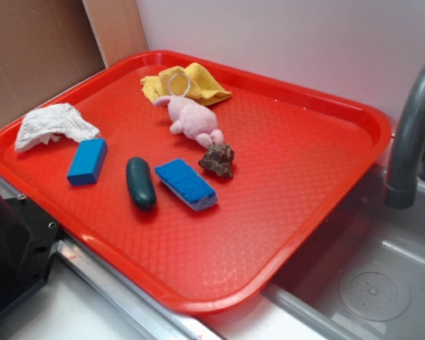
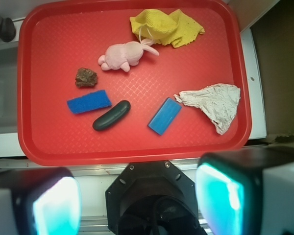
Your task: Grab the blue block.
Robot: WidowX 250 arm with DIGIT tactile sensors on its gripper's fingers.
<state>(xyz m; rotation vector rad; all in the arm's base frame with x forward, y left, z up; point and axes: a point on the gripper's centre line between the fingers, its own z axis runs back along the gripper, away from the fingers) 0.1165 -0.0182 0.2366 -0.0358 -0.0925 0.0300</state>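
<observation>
The blue block (image 1: 86, 161) is a small smooth solid blue piece lying flat near the left side of the red tray (image 1: 283, 163), just below a crumpled white cloth (image 1: 53, 126). The wrist view shows the block (image 2: 164, 116) well ahead of me and far below. My gripper (image 2: 137, 200) hangs high above the tray's near rim, open wide. Its teal pads (image 2: 56, 205) have nothing between them but the black robot base. The gripper itself is out of the exterior view.
On the tray lie a dark green oval (image 1: 140, 183), a rough blue sponge (image 1: 185, 183), a brown rock (image 1: 217, 160), a pink plush (image 1: 193, 119) and a yellow cloth (image 1: 188, 83). A grey faucet (image 1: 411, 127) and sink basin (image 1: 368, 283) are at the right.
</observation>
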